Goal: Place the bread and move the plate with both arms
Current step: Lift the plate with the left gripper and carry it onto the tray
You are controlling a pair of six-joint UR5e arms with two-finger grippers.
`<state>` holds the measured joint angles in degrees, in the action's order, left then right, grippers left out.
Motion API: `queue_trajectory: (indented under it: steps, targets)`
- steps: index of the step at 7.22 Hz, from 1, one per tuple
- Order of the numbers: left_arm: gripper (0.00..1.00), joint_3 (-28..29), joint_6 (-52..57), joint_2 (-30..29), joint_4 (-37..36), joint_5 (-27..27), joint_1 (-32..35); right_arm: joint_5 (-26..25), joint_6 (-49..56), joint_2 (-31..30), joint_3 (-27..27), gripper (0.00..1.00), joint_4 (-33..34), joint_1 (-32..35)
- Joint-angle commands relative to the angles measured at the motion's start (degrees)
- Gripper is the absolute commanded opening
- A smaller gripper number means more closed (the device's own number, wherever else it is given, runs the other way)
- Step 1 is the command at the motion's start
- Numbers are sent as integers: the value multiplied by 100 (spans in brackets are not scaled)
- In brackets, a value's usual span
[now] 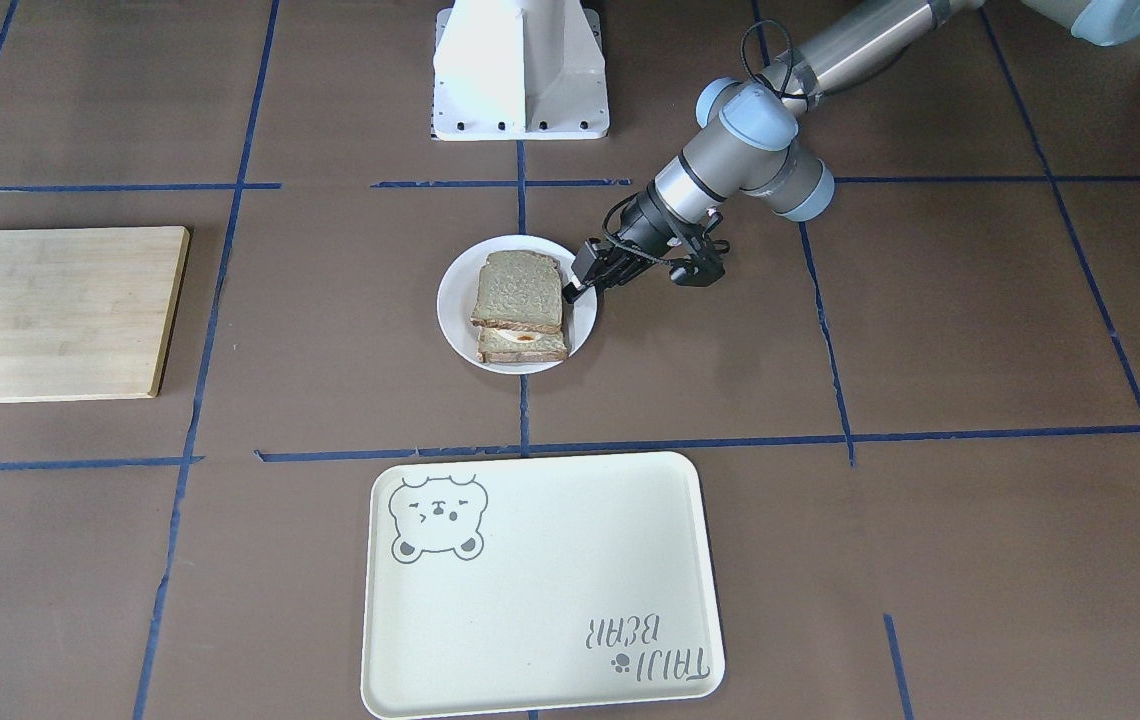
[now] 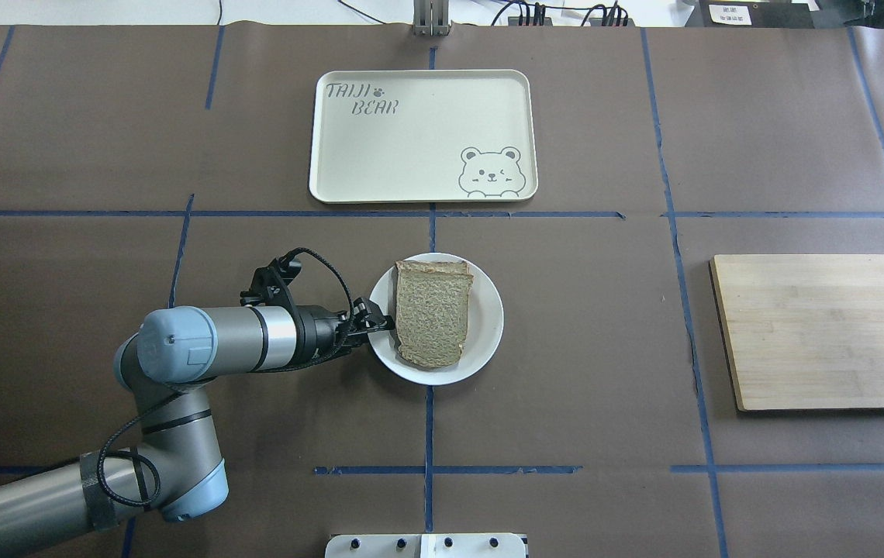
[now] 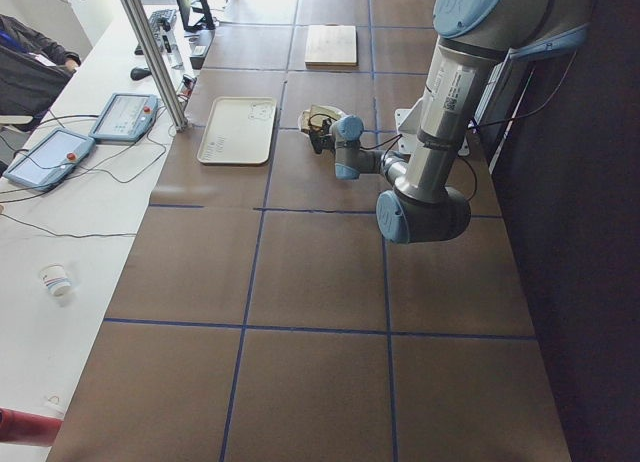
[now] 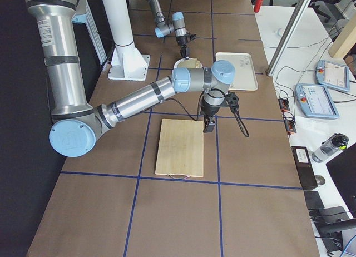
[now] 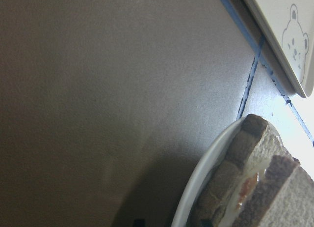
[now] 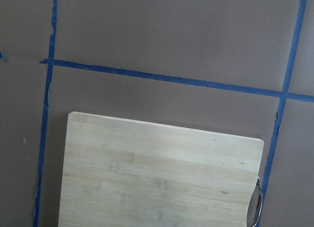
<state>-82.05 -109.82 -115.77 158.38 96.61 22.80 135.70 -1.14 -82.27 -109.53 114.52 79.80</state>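
Your bench (image 2: pixel 62 116): bamboo cutting board (image 2: pixel 822 329), bear tray (image 2: pixel 419 132) beyond plate (image 2: pixel 488 325). Bread (image 2: pixel 433 314) on plate, atop egg slice (image 1: pixel 530 348). Left claw (image 2: pixel 384 322) at plate rim beside bread, grip unclear. Right claw (image 4: pixel 209 123) over board edge, opening unclear.

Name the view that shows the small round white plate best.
Overhead exterior: the small round white plate shows as a nearly full circle. Front-facing shows it, but slanted; the left wrist camera catches only a rim arc; both side views show it tiny; the right wrist camera, nothing.

Even, bright light, soft shadows; plate (image 5: pixel 196 178) blurred in the left wrist view
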Motion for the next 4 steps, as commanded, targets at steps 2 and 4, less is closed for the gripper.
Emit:
queue_trajectory:
  steps: [2, 4]
  targets:
    - [12, -3, -75, -24, 0, 15, -4, 0, 9, -25, 2, 100, 0, 0]
    - [3, -126, -66, 2, 35, 51, 5, 0, 17, -25, -7, 100, 0, 0]
